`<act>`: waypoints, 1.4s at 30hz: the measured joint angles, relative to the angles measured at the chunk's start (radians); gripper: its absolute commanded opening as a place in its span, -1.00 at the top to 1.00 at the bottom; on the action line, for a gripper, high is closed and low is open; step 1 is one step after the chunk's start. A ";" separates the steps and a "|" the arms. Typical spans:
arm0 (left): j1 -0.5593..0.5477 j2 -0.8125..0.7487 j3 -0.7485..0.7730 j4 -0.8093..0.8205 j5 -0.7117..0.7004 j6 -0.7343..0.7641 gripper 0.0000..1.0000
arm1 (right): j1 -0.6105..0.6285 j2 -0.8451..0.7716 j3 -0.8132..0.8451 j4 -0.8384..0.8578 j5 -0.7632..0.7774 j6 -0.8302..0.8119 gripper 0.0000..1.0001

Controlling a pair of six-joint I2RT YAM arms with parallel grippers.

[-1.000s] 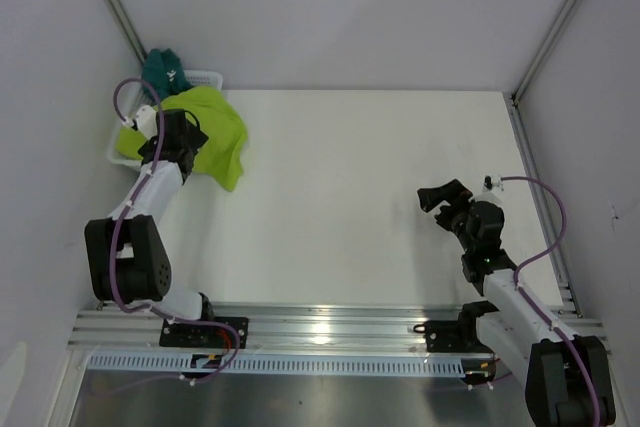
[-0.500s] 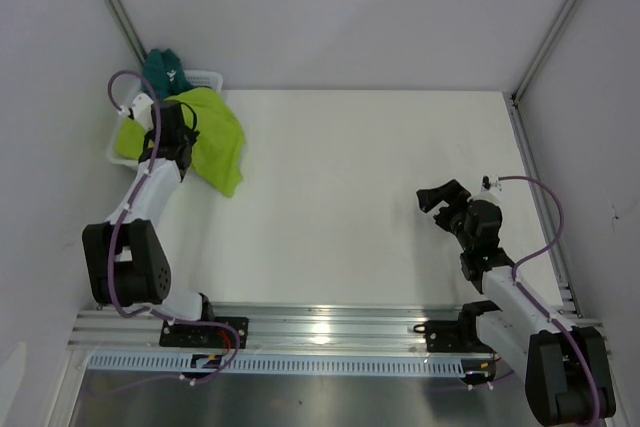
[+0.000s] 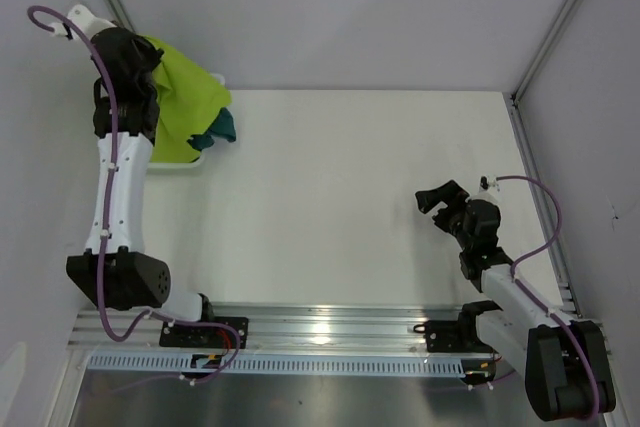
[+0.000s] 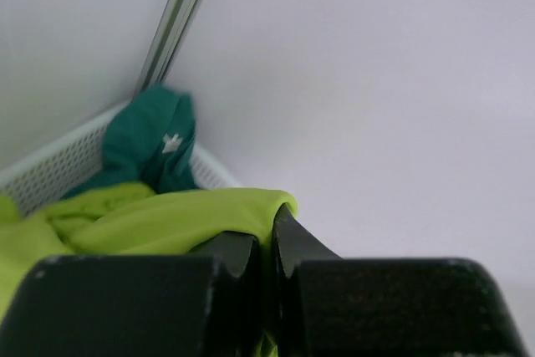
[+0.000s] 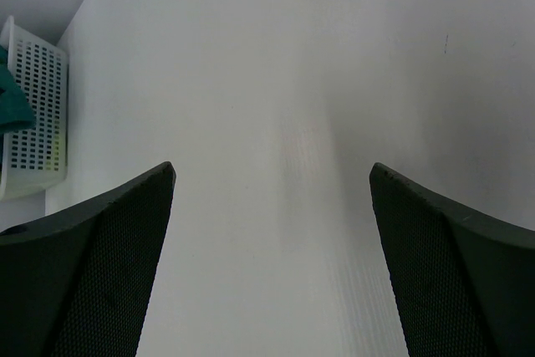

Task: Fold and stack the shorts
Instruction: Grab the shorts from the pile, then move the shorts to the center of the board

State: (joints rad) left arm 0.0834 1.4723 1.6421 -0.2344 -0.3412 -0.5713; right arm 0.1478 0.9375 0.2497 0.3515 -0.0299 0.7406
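Left end effector clamps the lime green shorts, which drape from it over the dark teal shorts at the basket. Right end effector stands open, well apart.

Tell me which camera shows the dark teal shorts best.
Left wrist: the dark teal shorts fill a good patch, heaped at the basket corner, white logo visible. Top external shows only a small part peeking from under the lime shorts. Right wrist catches a sliver at its left edge.
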 measured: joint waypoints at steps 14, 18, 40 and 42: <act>-0.006 0.003 -0.170 0.017 0.026 -0.013 1.00 | 0.001 0.026 0.001 0.004 -0.020 0.000 -0.99; -0.007 0.001 -0.003 -0.018 0.023 -0.002 1.00 | 0.001 0.030 0.001 0.004 -0.029 -0.001 -0.99; -0.040 -0.252 0.199 0.214 0.450 -0.188 1.00 | 0.002 -0.003 0.005 0.005 -0.047 -0.016 -0.99; -0.041 -0.287 0.177 0.274 0.495 -0.243 1.00 | 0.002 -0.003 0.005 0.005 -0.050 -0.017 -0.99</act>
State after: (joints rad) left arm 0.0422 1.1854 1.8191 0.0395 0.1535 -0.8146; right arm 0.1497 0.9348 0.2550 0.3565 -0.0795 0.7238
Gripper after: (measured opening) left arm 0.008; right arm 0.993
